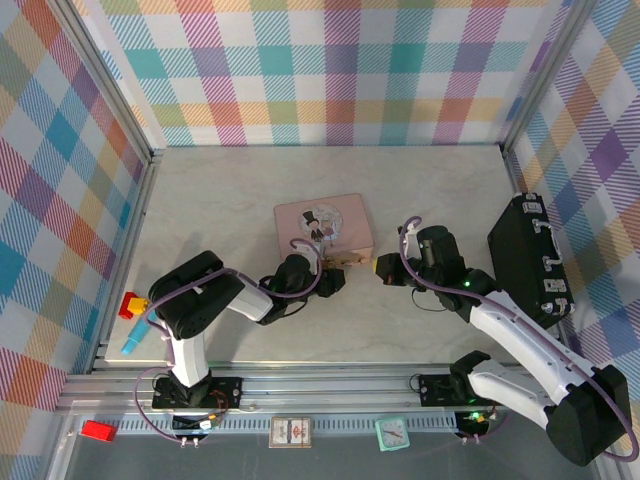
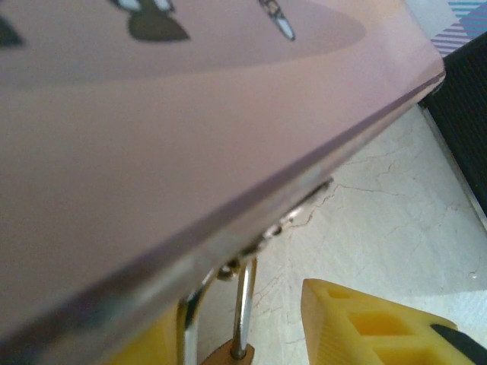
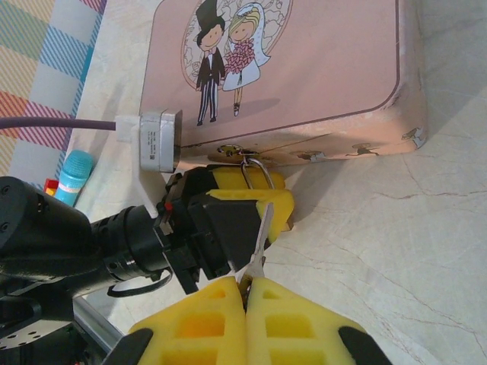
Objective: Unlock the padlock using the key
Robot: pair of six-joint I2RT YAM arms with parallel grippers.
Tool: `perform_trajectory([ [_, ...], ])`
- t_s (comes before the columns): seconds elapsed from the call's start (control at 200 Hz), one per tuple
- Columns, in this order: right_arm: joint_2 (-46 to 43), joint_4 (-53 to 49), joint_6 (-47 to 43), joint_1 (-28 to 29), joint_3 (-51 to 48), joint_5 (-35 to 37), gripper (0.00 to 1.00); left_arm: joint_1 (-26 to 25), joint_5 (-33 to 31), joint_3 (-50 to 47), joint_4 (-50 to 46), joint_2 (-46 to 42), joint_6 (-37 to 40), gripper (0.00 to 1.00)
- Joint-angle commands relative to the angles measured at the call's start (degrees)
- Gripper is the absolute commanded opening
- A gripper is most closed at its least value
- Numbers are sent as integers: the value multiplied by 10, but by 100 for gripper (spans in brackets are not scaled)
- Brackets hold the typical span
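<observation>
right tool [image 3: 245, 293] tight on key [image 3: 262, 237], padlock [image 2: 242, 312] at pink tin's [image 3: 304, 76] front edge

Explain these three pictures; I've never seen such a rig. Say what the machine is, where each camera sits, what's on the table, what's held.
These are two robot arms bolted at the near edge of a table, each ending in a two-finger gripper. The wide picture comes from a camera overhead; the other two come from cameras on the wrists. On the table lie a pink tin, a black case and a blue stick. The right gripper is shut on a thin key, pointing at the small padlock at the tin's front edge. The left gripper has its fingers either side of that padlock; whether it grips is unclear.
</observation>
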Motion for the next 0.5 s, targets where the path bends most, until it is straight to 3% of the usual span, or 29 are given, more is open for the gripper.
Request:
perform_trajectory([
  [0.0, -6, 7, 2, -4, 5, -12, 0, 5, 7, 7, -23, 29, -1, 38],
  [0.155, -8, 12, 11, -3, -3, -13, 0, 4, 3, 3, -23, 23, -5, 25],
  [0.495, 8, 39, 42, -4, -26, -33, 0, 5, 10, -11, -4, 10, -28, 11],
])
